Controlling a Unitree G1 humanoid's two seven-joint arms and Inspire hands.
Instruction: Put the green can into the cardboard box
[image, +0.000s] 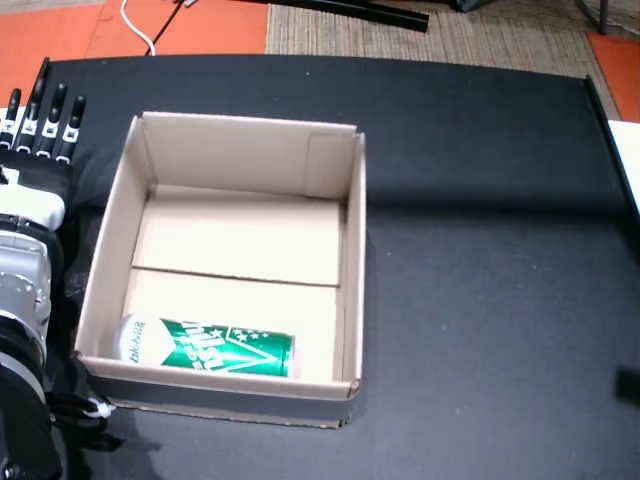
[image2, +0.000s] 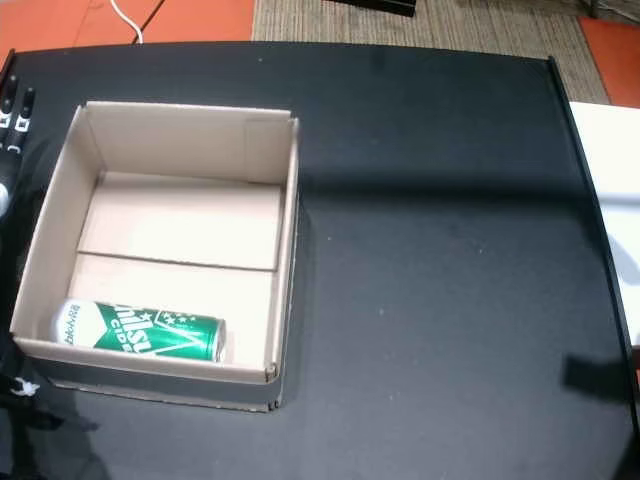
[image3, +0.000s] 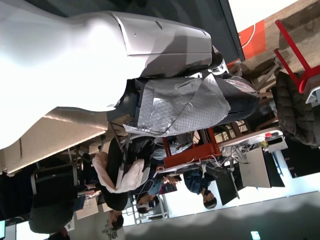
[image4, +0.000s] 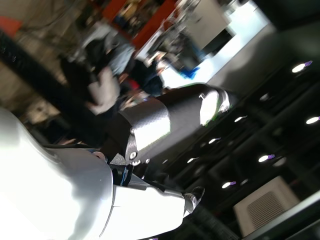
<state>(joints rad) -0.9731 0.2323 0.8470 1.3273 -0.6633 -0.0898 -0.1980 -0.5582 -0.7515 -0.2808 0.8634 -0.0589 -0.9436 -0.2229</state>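
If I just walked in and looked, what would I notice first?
Probably the green can, lying on its side inside the cardboard box, right against the wall of the box nearest the robot. The box sits open on a big black table with nothing else on it. The robot's left hand rests outside the box, on its left, fingers straight and holding nothing.

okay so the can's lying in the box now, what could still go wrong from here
The left hand rests with fingers extended just outside the cardboard box's left wall; pulling the arm back carelessly might nudge or drag the box across the black table.

The green can lies on its side against the near wall, so any knock to the box could set it rolling inside.
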